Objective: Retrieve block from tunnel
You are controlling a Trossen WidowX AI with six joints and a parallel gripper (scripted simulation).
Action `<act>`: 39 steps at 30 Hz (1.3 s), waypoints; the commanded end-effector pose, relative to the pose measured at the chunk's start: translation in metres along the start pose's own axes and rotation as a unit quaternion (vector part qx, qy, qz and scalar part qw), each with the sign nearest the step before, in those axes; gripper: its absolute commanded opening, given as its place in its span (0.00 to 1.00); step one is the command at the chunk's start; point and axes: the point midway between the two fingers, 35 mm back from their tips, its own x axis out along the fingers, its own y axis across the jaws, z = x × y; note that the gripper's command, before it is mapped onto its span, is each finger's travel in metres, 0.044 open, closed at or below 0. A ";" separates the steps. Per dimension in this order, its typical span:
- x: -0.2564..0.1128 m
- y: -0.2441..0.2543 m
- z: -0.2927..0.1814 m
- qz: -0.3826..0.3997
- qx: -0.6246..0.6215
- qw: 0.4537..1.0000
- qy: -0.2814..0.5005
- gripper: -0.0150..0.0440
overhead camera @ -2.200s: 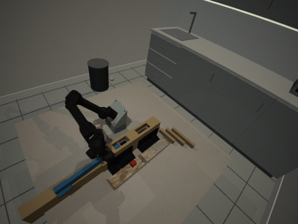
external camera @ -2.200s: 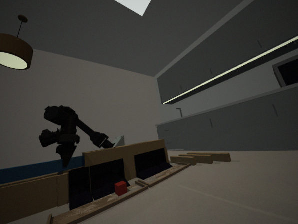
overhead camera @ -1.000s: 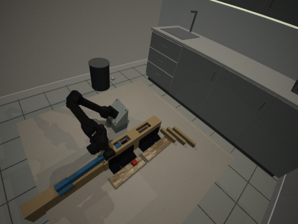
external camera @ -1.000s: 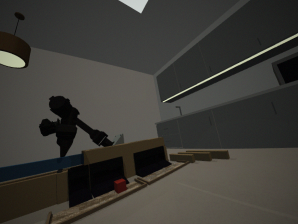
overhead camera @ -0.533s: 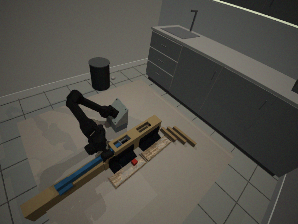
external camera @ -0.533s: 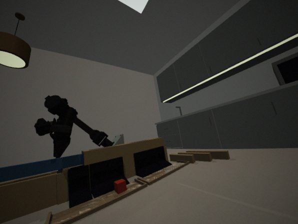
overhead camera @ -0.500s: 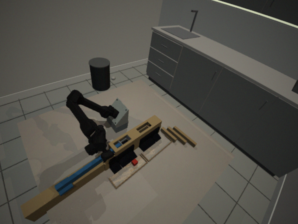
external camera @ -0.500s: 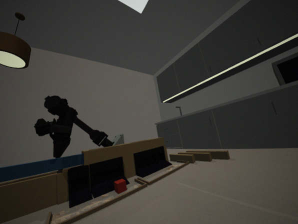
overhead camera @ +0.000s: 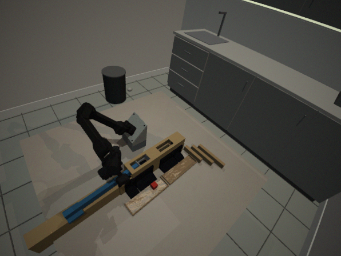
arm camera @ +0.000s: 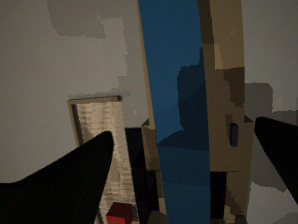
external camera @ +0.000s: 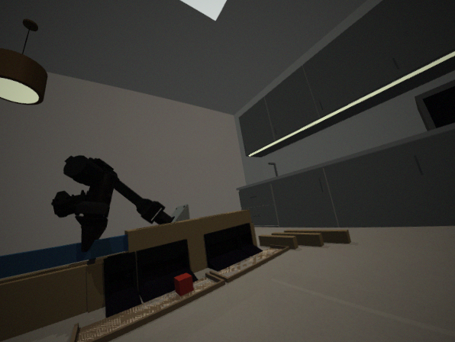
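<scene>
Plainly, no brand, label or lettering can be read on anything here. A pale, beige floor mat carries the robot's things, in a dim room with a grey-green tiled floor (overhead camera: 258, 214). A black cylindrical bin (overhead camera: 115, 86) stands by the plain wall, and long dark-grey cabinets (overhead camera: 226, 94) (external camera: 374, 191) run along another side beneath a pale countertop. A brown drum-shaped lamp (external camera: 23, 74) hangs from the ceiling.

Across the mat lies a long tan, wood-coloured tunnel housing (overhead camera: 154, 152) (external camera: 196, 237) with two openings in its top and dark panels along its side. A long blue bar-shaped handle (overhead camera: 94, 197) (external camera: 57, 256) (arm camera: 175, 65) runs out of one end, over a tan channel. Against the housing's open side sit two shallow, brown-rimmed trays, and the small red cube-shaped block (overhead camera: 154, 185) (external camera: 183, 284) (arm camera: 120, 213) rests in the nearer one, outside the covered part. Three loose tan rods lie beside the housing's far end.

The black gripper (overhead camera: 118, 178) (external camera: 87, 248) (arm camera: 184, 131) points down over the handle near the tunnel mouth, its fingers spread wide to either side with nothing gripped; whether either fingertip touches the channel is hard to tell in this gloom.
</scene>
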 end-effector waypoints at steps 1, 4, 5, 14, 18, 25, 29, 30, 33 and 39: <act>0.007 -0.002 -0.003 0.000 -0.004 1.000 0.002 1.00; 0.001 0.000 0.000 0.000 0.000 1.000 0.000 0.87; 0.001 0.000 0.000 0.000 0.000 1.000 0.000 0.82; 0.001 0.000 0.000 0.000 0.000 1.000 0.000 0.42; 0.001 0.000 0.000 0.000 0.000 1.000 0.000 0.31; 0.006 -0.001 0.008 0.000 -0.001 1.000 0.001 0.25; 0.011 -0.002 0.019 0.000 -0.003 1.000 0.001 0.25; 0.012 -0.003 0.022 0.001 -0.003 1.000 0.001 0.25; 0.013 -0.003 0.023 0.001 -0.003 1.000 0.001 0.25; 0.013 -0.003 0.023 0.001 -0.003 1.000 0.001 0.25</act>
